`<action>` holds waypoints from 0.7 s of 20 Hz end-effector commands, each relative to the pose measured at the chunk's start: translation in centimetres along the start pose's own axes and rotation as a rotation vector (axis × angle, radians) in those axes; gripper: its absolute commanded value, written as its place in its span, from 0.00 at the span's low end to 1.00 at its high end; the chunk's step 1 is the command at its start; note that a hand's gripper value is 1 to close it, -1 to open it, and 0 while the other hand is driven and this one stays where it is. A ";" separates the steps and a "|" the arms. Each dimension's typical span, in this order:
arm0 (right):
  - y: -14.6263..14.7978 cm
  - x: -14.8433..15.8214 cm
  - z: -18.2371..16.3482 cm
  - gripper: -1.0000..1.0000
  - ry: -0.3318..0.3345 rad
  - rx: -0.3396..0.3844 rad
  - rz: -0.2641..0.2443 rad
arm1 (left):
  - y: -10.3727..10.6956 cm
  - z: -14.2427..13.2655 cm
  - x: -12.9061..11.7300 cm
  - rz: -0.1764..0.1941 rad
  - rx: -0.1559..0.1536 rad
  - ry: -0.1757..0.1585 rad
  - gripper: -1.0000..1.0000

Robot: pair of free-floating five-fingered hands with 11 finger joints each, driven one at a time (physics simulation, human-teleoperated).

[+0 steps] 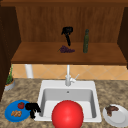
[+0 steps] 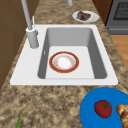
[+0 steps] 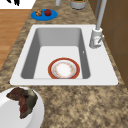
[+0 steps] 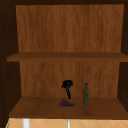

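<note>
Up on the shelf (image 1: 37, 56), the right hand (image 1: 67, 31) hangs just above the grapes (image 1: 66, 49), fingers (image 1: 68, 41) pointing straight down, holding nothing; the left hand (image 1: 32, 107) idles, fingers curled and empty, by the blue plate (image 1: 10, 111) on the counter (image 1: 15, 87).

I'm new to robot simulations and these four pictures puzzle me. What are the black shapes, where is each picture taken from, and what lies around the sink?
The black shapes are the robot: two floating hands. The front view shows the left hand at the rim of a blue plate bearing a tomato. The right hand hangs above purple grapes on the cabinet shelf, beside a green bottle; the upper view faces that cabinet. The side views look along the sink, where a red-rimmed plate sits. Neither hand visibly holds anything.
</note>
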 end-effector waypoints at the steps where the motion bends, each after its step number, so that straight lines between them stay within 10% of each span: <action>1: 0.1 -0.1 2.8 0.00 -0.013 0.026 -0.043 | 0.0 0.0 0.0 0.000 0.000 0.000 0.50; 14: 3.5 0.8 12.3 0.00 0.023 -0.052 -0.012 | 0.0 0.0 0.0 0.000 0.000 0.000 0.50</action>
